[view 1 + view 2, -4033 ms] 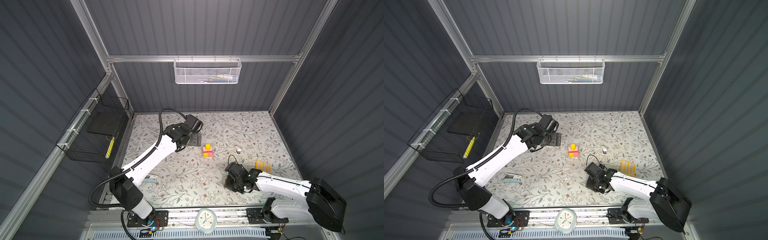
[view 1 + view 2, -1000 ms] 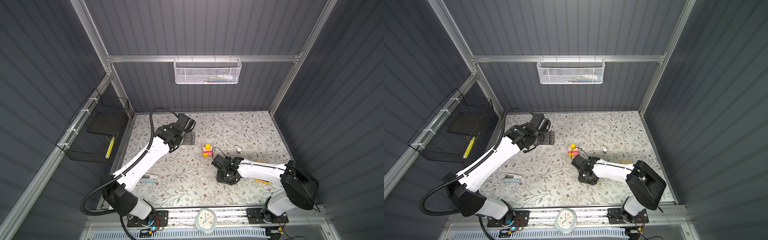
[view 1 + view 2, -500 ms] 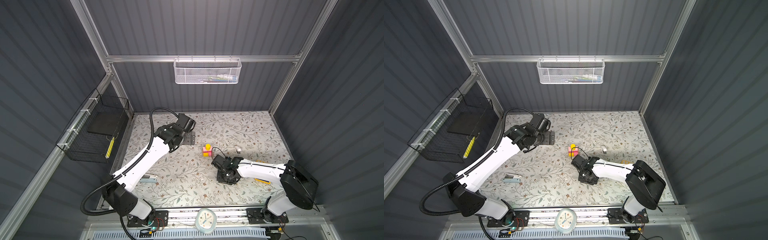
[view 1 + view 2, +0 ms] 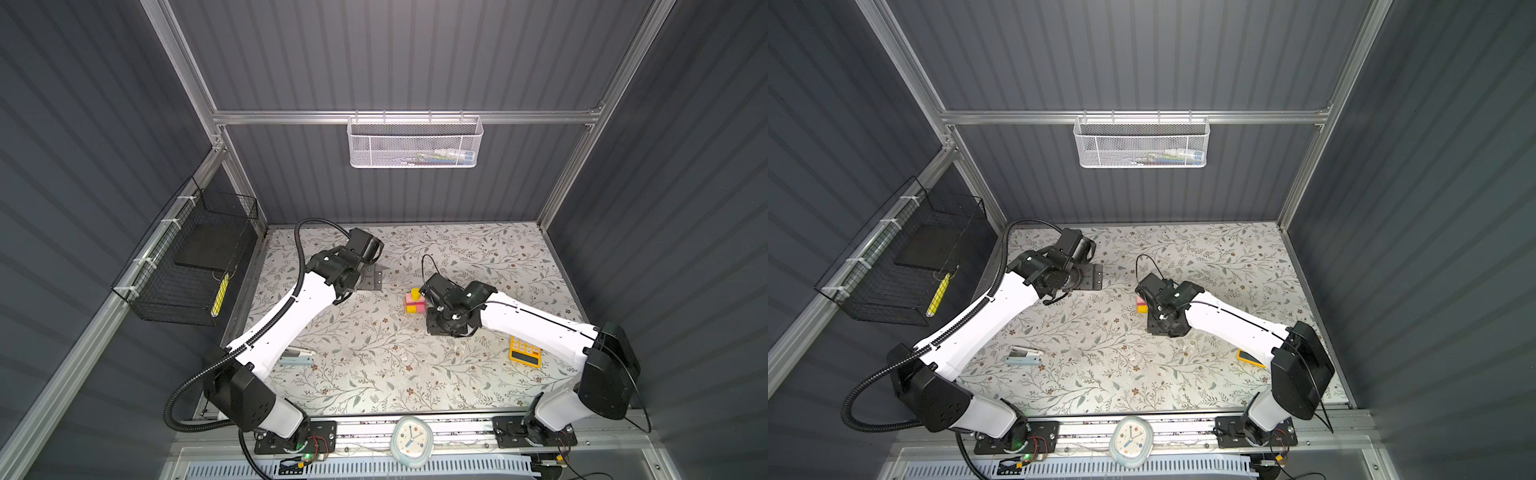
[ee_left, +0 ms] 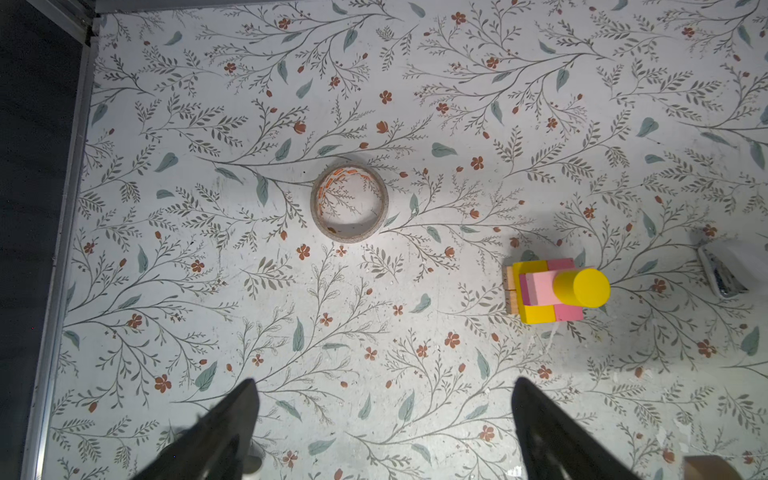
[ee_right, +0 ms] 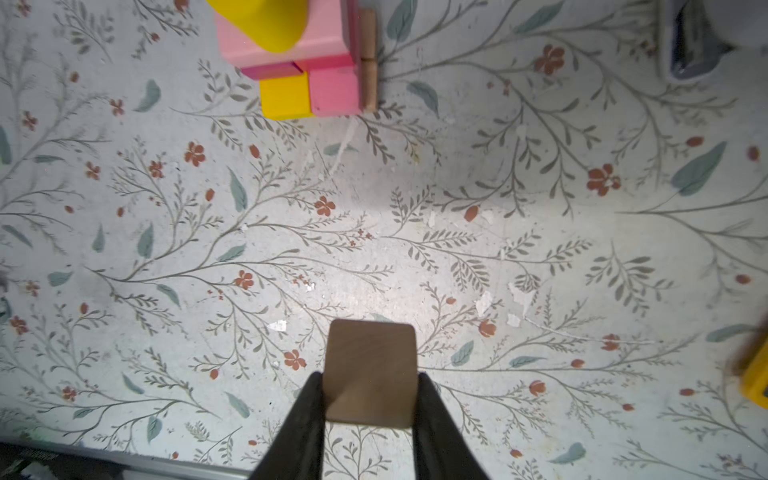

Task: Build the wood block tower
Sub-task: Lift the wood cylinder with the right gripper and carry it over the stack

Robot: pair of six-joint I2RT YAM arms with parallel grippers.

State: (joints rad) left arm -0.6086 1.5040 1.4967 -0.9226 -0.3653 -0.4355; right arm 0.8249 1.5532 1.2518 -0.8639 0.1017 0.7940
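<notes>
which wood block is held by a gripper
The plain tan block, pinched in the right gripper; the other blocks in view sit stacked in the tower.

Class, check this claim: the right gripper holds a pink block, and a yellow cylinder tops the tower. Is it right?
No. The right wrist view shows the right gripper holding a plain tan block, not a pink one. A yellow cylinder does top the tower.

Left hand (image 5: 384, 386) spread wide, right hand (image 6: 370, 378) clamped on a tan block (image 6: 370, 357), both arms outstretched.
</notes>
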